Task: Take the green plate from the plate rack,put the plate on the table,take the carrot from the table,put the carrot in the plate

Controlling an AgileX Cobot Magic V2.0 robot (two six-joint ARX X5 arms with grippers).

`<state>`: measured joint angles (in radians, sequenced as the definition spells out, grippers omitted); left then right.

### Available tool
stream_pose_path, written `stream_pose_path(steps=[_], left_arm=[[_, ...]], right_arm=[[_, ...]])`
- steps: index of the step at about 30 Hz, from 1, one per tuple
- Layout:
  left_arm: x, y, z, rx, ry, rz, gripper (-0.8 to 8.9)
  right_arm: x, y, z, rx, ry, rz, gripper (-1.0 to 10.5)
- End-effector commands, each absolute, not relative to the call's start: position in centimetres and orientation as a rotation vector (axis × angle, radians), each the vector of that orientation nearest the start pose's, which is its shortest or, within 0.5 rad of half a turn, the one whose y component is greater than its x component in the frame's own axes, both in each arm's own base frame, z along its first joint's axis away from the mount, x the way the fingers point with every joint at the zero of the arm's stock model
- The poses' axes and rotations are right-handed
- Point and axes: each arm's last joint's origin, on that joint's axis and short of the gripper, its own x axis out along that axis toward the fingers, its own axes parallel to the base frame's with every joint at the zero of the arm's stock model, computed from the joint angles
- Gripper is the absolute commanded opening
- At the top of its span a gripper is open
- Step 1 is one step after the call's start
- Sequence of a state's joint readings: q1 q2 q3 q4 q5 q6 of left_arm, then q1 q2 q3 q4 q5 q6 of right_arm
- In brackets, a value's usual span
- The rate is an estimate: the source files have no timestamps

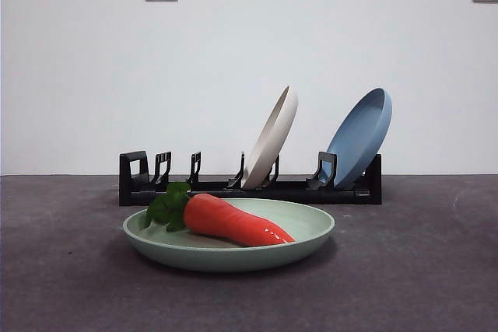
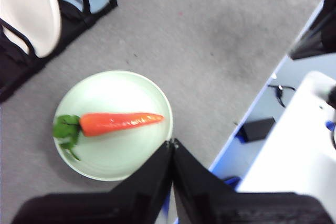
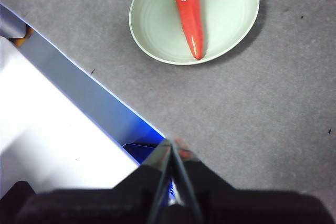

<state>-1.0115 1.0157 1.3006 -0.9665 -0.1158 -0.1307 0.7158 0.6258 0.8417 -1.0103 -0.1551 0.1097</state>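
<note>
From the front view I see the green plate (image 1: pixel 229 237) flat on the worktop (image 1: pixel 420 270), just in front of the plate rack (image 1: pixel 250 184), with the carrot (image 1: pixel 233 221) lying in it. That view alone shows me the rack's full length: a cream-white plate (image 1: pixel 272 136) leaning in a middle slot, a blue plate (image 1: pixel 362 134) leaning at the right end, and the left slots bare. No arm shows there.

My left wrist view gives me what the front one cannot, the plate's inside from above. The carrot (image 2: pixel 118 123) lies across the middle of the green plate (image 2: pixel 113 125), and the rack with both standing plates sits just beyond. The left gripper (image 2: pixel 172 143) hangs above the plate's rim, its jaws pressed together, gripping nothing.

My right wrist view shows the worktop's edge. The right gripper (image 3: pixel 170 145) is near that edge, well apart from the plate (image 3: pixel 194 17), jaws closed on nothing.

In the front view the carrot's long axis runs left to right: leaves at the left rim, tip to the right, past centre.
</note>
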Motion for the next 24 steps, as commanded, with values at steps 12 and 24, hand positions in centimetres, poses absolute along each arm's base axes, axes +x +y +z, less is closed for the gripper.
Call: stream_pose_path(steps=[12, 24], left_arm=[[12.5, -6.6, 44.4, 0.176, 0.103, -0.411, -0.04], [10.1, -0.6, 35.7, 0.154, -0.15, -0.033, -0.04]], right_arm=[[7.2, 6.9, 30.1, -0.121, 0.825, 0.772, 0.0], [7.2, 6.9, 30.1, -0.121, 0.825, 0.772, 0.0]])
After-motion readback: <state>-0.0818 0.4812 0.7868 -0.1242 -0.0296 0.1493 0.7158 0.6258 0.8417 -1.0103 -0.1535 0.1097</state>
